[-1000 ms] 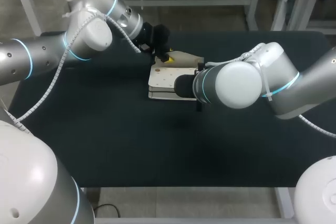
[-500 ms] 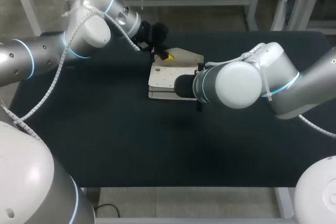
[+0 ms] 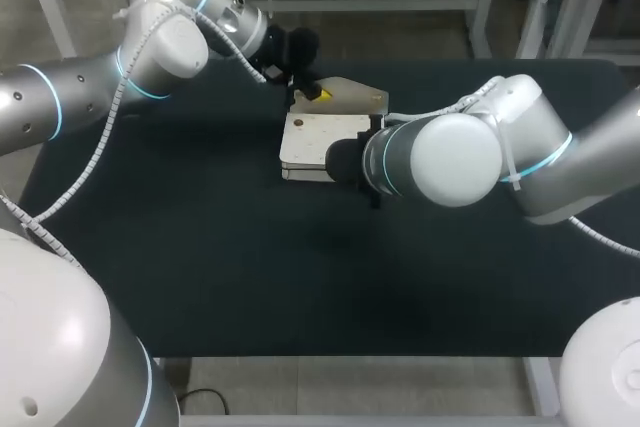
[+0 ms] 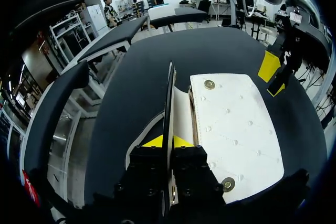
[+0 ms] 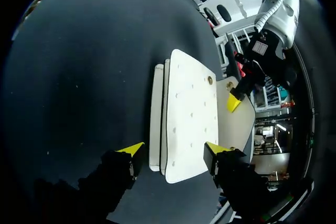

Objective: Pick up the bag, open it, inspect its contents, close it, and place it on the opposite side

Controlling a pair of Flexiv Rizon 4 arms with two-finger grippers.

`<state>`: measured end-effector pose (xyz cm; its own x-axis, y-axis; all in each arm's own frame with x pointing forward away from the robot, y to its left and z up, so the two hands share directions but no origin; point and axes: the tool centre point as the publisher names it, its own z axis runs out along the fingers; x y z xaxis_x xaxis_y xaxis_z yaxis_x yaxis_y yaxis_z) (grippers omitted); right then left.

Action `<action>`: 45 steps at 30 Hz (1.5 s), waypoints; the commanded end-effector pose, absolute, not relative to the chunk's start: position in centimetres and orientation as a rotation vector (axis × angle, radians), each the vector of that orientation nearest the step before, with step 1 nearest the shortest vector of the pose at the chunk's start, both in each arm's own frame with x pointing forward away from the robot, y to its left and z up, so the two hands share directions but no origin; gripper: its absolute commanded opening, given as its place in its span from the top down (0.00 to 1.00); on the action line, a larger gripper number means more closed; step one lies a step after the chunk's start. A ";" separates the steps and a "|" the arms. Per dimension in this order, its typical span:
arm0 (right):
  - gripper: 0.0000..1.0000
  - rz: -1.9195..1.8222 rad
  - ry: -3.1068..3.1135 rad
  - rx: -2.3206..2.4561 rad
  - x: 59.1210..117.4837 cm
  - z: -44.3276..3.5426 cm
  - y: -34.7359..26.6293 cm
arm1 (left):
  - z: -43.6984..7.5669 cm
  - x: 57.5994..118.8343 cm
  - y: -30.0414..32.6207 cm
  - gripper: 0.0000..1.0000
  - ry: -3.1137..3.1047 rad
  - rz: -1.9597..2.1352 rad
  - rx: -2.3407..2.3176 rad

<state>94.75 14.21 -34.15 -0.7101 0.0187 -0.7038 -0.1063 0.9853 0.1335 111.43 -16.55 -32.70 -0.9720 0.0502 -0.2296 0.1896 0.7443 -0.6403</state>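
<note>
Head view: bag (image 3: pixel 310 142) lengthwise left-right | left jaws clamp flap (image 3: pixel 360 97) | right jaws apart

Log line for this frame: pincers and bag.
left pincer: shut on flap, held raised | right pincer: open, over bag's end | bag: lying on table

The table (image 3: pixel 200 277) has a flat, matt black top with faint pale specks. A light grey frame rail (image 3: pixel 350 365) runs just under the table's near edge, meeting a leg (image 3: pixel 541 389) at its near right corner.
</note>
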 end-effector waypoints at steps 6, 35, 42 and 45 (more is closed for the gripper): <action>0.00 0.235 2.232 -0.086 91.6 -29.9 13.9 | -29.2 110.6 -15.5 1.00 2.738 -0.999 0.184; 1.00 0.241 2.172 -0.081 91.0 -26.8 14.8 | -25.1 108.2 -14.0 1.00 2.722 -1.051 0.185; 1.00 0.235 2.172 -0.084 91.3 -26.6 14.9 | -25.1 108.2 -14.0 1.00 2.722 -1.051 0.185; 1.00 0.230 2.149 -0.088 92.2 -25.6 15.0 | -23.6 107.6 -14.3 1.00 2.697 -1.009 0.182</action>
